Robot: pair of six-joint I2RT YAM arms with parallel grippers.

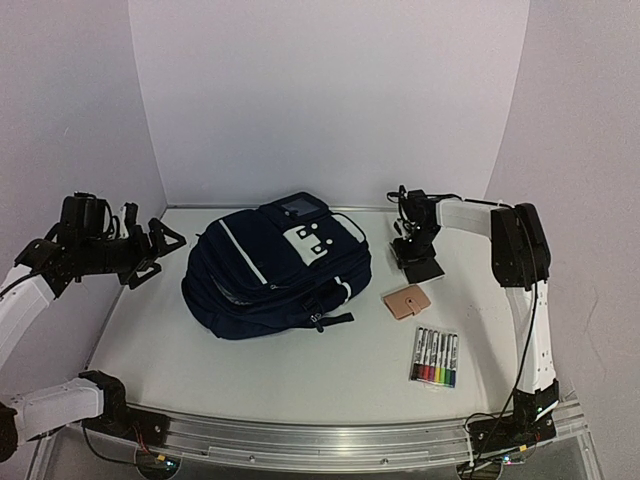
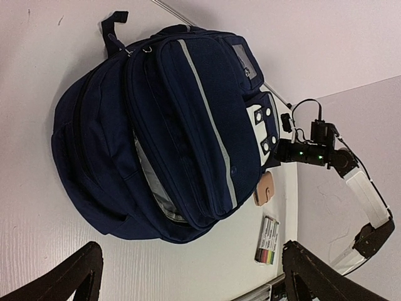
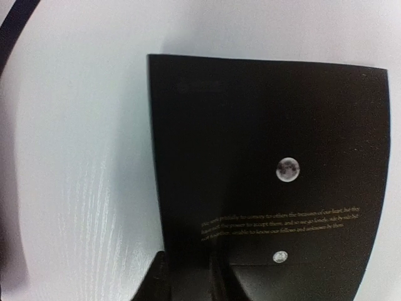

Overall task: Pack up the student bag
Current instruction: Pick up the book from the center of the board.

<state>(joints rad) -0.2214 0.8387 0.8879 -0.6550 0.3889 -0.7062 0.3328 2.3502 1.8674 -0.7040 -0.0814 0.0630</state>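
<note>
The student bag (image 1: 275, 270), a big navy backpack with white stripes, lies in the middle of the table, and the left wrist view shows one of its zip pockets gaping (image 2: 156, 188). My left gripper (image 1: 165, 255) hovers to its left, open and empty, its fingers wide apart at the bottom of the left wrist view (image 2: 191, 276). At the back right my right gripper (image 1: 412, 250) is down on a black notebook (image 1: 425, 268). The right wrist view shows the notebook's moon cover (image 3: 269, 138) and my right gripper (image 3: 188, 279) shut on its left edge.
A tan snap wallet (image 1: 407, 301) lies right of the bag, near the notebook. A pack of coloured markers (image 1: 435, 357) lies nearer the front right. White walls close in the back and both sides, and a metal rail (image 1: 330, 440) runs along the near edge.
</note>
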